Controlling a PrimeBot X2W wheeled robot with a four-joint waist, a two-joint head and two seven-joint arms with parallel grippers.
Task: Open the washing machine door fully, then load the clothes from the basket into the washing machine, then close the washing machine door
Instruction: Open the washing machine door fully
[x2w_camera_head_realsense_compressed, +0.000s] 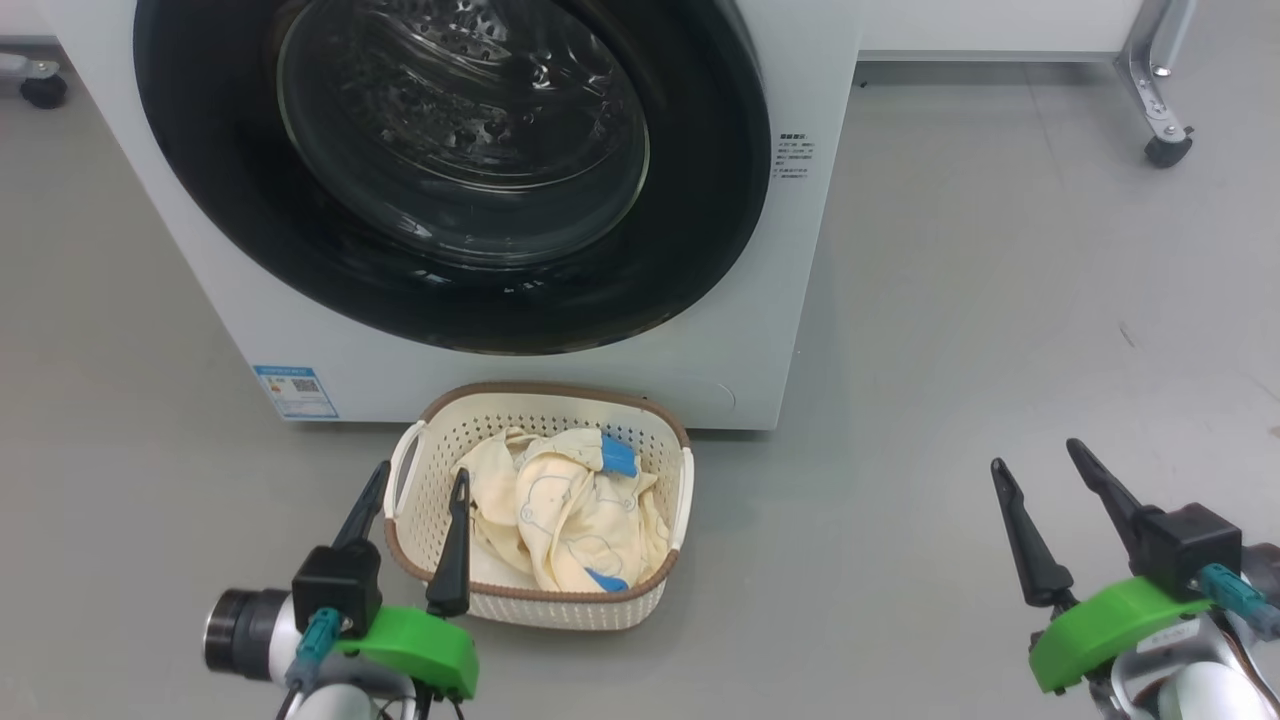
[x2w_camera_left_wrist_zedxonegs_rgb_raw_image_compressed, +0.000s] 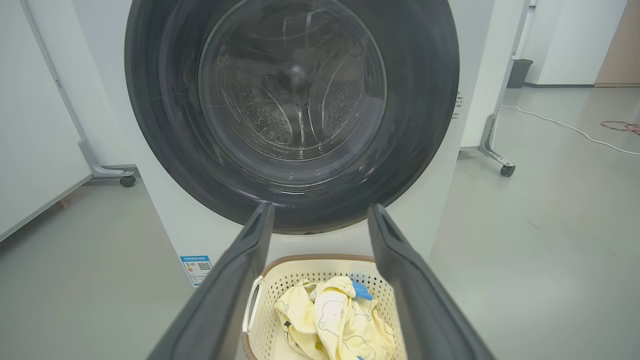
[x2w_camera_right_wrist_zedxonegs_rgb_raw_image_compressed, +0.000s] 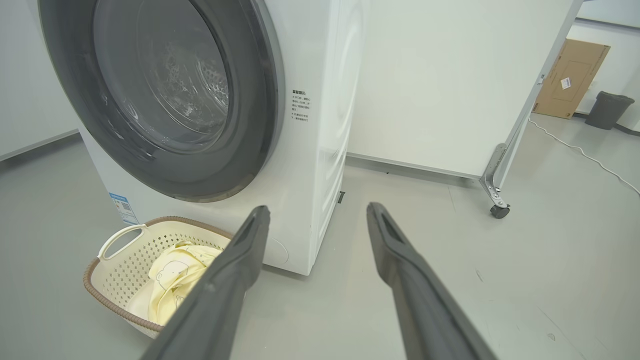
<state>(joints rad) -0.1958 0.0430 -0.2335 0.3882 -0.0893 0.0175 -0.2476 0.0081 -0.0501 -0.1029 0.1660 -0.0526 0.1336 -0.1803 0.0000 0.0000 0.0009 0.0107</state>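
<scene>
The white washing machine (x2w_camera_head_realsense_compressed: 760, 330) fills the upper head view, and its round black door (x2w_camera_head_realsense_compressed: 700, 230) with the glass window lies flat against its front. On the floor right before it stands the cream basket (x2w_camera_head_realsense_compressed: 545, 398) holding pale yellow clothes (x2w_camera_head_realsense_compressed: 570, 500) with blue trim. My left gripper (x2w_camera_head_realsense_compressed: 420, 475) is open, its fingers over the basket's left rim and handle, nothing between them. My right gripper (x2w_camera_head_realsense_compressed: 1035, 455) is open above bare floor, well to the right of the basket. The left wrist view has the door (x2w_camera_left_wrist_zedxonegs_rgb_raw_image_compressed: 165, 125), basket (x2w_camera_left_wrist_zedxonegs_rgb_raw_image_compressed: 320, 262) and clothes (x2w_camera_left_wrist_zedxonegs_rgb_raw_image_compressed: 330, 320) straight ahead.
Grey floor (x2w_camera_head_realsense_compressed: 950, 300) lies open to the right of the machine. White panels on castor feet (x2w_camera_head_realsense_compressed: 1165, 150) stand behind it at both sides. A white cable (x2w_camera_right_wrist_zedxonegs_rgb_raw_image_compressed: 585, 155), a dark bin (x2w_camera_right_wrist_zedxonegs_rgb_raw_image_compressed: 607, 107) and a cardboard box (x2w_camera_right_wrist_zedxonegs_rgb_raw_image_compressed: 570, 80) sit farther back on the right.
</scene>
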